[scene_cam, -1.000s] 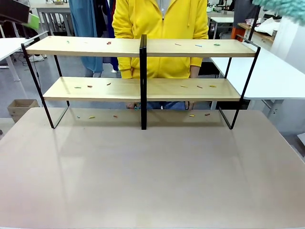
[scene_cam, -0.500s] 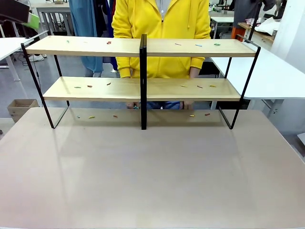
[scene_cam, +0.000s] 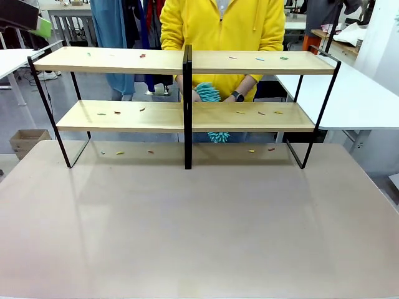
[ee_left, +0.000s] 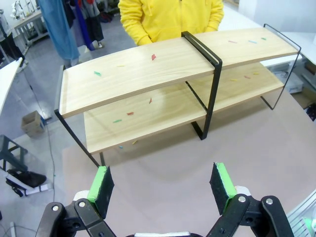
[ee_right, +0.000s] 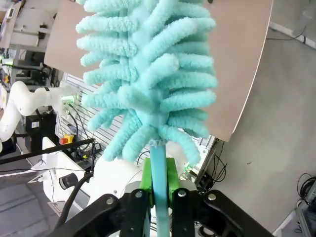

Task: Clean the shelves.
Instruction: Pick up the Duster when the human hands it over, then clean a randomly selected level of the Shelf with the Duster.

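**Right end effector (ee_right: 159, 180) shut on a duster (ee_right: 148, 74) — left end effector (ee_left: 162, 190) empty**

My right end effector is clamped tight on the duster's thin handle, and the fluffy teal head rises straight ahead of the fingers. My left end effector is spread wide, green pads (ee_left: 101, 183) well apart, gripping nothing — it hangs above the table (ee_left: 163, 163), looking down on the shelves (ee_left: 148, 74). The shelves stand upright toward the table's far side, with small coloured scraps (scene_cam: 118, 113) scattered on both boards. Behind them a person (scene_cam: 218, 25) holds a second duster (scene_cam: 207, 93).
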`<state>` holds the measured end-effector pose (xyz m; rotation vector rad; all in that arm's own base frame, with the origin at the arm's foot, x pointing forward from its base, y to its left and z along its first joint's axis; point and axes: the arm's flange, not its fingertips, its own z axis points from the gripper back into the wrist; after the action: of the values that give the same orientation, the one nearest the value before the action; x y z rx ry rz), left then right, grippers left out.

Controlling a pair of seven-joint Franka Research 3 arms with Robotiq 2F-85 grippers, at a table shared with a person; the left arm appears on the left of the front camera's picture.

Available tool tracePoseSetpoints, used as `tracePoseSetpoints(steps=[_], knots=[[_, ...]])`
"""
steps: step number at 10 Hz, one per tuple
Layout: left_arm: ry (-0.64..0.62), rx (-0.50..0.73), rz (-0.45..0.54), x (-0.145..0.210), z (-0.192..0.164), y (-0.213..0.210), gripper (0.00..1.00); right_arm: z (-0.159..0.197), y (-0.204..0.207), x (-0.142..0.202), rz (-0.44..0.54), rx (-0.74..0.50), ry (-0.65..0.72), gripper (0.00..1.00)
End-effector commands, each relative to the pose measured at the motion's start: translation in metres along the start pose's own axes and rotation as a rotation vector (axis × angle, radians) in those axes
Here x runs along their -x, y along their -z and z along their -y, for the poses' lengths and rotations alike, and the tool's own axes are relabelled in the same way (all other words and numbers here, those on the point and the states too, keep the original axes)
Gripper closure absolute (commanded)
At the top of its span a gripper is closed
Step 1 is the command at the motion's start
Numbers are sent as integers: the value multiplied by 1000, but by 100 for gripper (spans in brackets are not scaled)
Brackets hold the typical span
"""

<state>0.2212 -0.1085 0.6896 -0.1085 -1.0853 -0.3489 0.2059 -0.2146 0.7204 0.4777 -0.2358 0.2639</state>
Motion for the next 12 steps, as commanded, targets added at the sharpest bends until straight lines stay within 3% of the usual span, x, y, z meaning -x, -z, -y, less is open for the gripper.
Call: tracePoseSetpoints(steps=[1,10,11,12], knots=[[-2,5,0,1,-1,0,0,0,-5,2,-8,14,-1,100],[-2,5,0,1,-1,0,0,0,-5,2,-8,14,-1,100],[-2,5,0,1,-1,0,0,0,0,0,0,0,1,88],[-2,5,0,1,-1,0,0,-30,18,-11,-79,58,-115,88]])
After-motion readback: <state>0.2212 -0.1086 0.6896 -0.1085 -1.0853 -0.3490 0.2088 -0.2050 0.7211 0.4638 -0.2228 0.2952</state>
